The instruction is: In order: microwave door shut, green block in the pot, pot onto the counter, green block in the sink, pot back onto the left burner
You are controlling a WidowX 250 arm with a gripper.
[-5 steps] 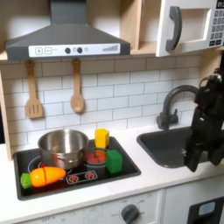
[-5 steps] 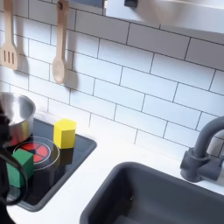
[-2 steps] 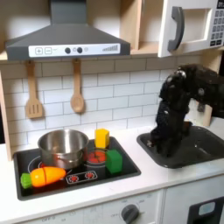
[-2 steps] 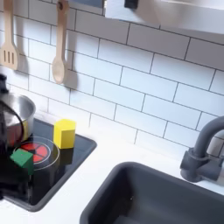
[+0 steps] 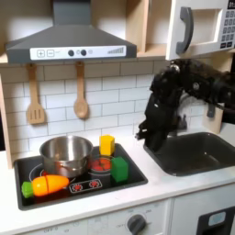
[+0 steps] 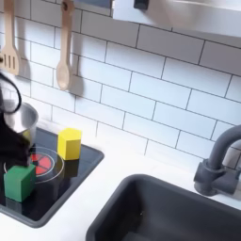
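Microwave door looks shut — next, centre the end effector, spread unclear, above the green block, then descend straight.

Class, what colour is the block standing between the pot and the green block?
Yellow block, clearest in the second exterior view.

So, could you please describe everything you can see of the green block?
The green block is a small, bright green, matte cube, like painted wood or plastic. It sits upright and flat on the black cooktop, at the red-ringed burner on the first exterior view's right, in front of the yellow block. Nothing grips it.
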